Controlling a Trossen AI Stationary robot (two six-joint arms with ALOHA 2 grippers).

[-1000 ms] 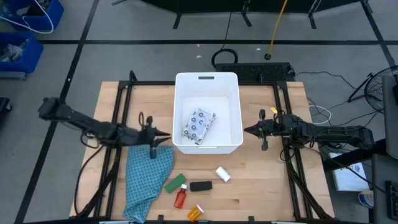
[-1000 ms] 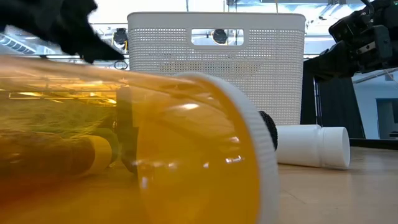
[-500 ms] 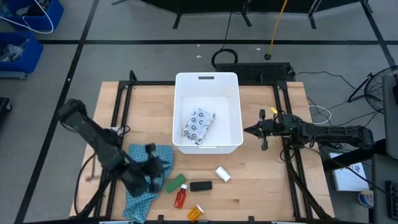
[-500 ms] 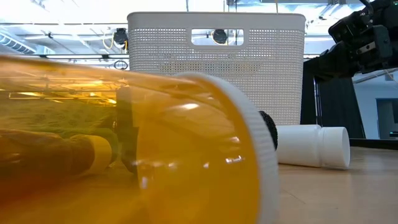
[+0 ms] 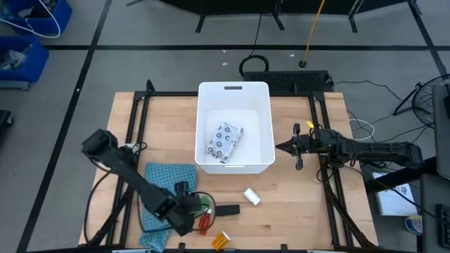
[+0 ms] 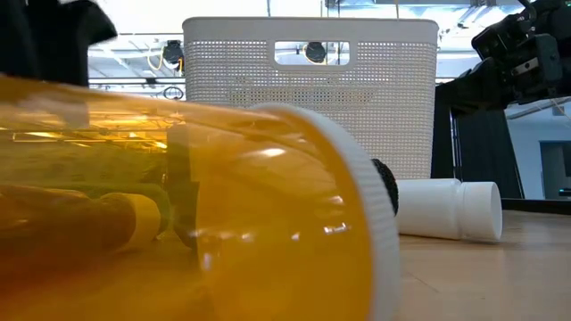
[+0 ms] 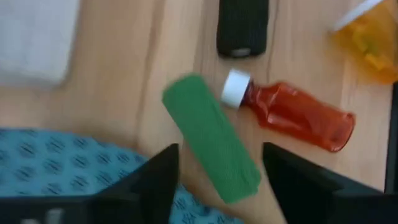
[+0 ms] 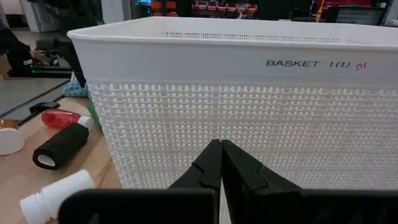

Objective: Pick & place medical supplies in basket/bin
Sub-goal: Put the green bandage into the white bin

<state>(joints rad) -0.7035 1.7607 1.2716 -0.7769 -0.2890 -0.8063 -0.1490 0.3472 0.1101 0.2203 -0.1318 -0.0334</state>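
Observation:
My left gripper [image 7: 217,186] is open above the near part of the table. Its fingers stand on either side of the green block [image 7: 211,146], which lies flat on the wood beside the teal cloth [image 7: 62,168]; in the high view the arm partly covers the green block [image 5: 204,204]. The red bottle [image 7: 292,115], black block [image 7: 244,28] and orange bottle [image 7: 370,37] lie close by. The white cylinder [image 5: 252,197] lies on its side. The dotted packet [image 5: 225,140] lies inside the white basket [image 5: 200,123]. My right gripper [image 5: 279,147] is shut, level beside the basket's right wall.
The teal cloth [image 5: 165,188] is spread left of the items, under my left arm. In the low view the orange bottle [image 6: 178,205] fills the foreground, with the white cylinder [image 6: 446,209] and the basket [image 6: 310,89] behind it. Black frame rails run along both table sides.
My left arm has swung from beside the basket's left wall toward the table's near edge, crossing the teal cloth, and its gripper now hangs over the green block. The items, the cloth and the right arm have stayed put.

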